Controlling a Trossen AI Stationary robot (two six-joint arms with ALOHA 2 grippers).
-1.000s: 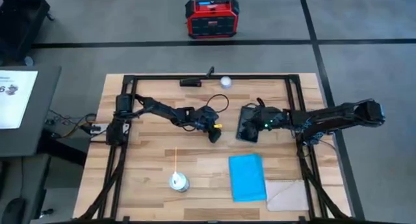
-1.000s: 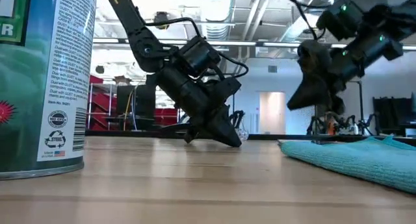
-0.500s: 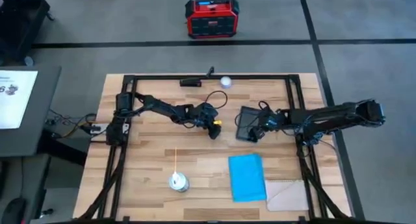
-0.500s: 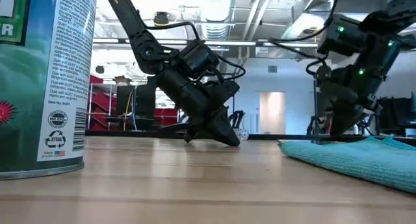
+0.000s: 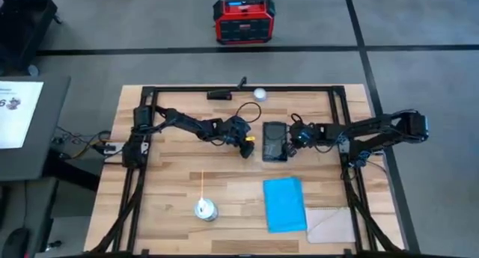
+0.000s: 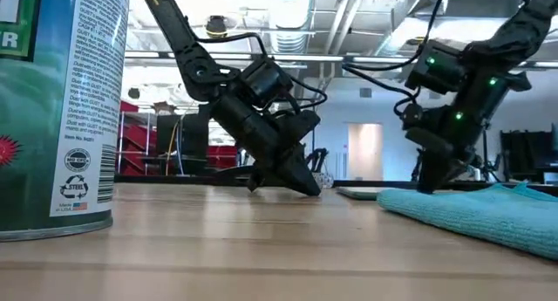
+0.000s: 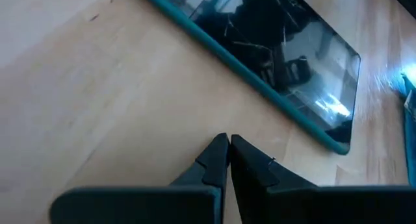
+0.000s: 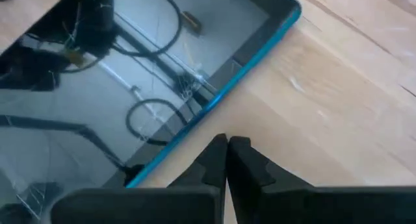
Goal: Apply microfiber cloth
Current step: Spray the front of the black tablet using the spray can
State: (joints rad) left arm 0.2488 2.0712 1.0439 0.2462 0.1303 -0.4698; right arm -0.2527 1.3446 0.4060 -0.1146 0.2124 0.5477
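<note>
- The cloth (image 5: 284, 204), sky blue and rectangular, lies flat on the wooden counter (image 5: 172, 191), on the near side of the tablet and well apart from both end effectors. In the low view its soft edge (image 6: 471, 215) rests on the counter in front of the right arm.
- The tablet (image 5: 274, 141) lies flat, screen up, with a teal rim; it is the landmark between the two arms.
- The right end effector (image 5: 289, 143) sits just beside the tablet's right edge, low over the counter. In the right wrist view its fingers (image 8: 214, 160) are pressed together with nothing between them, their tips close to the teal rim of the cracked screen (image 8: 117, 87).
- The left end effector (image 5: 247, 155) is just beside the tablet's left edge, tilted down to the counter. Its fingers (image 7: 214, 160) are likewise closed on nothing, pointing toward the tablet (image 7: 273, 62).
- Neither end effector touches the cloth; the tablet lies between them, and the cloth is nearer the right one.
- A pale beige sheet (image 5: 333, 226) lies against the cloth's right side, farther from the tablet.
- A spray can (image 5: 206, 209) stands on the counter to the left of the cloth, well apart from the tablet; it fills the left of the low view (image 6: 52, 109).
</note>
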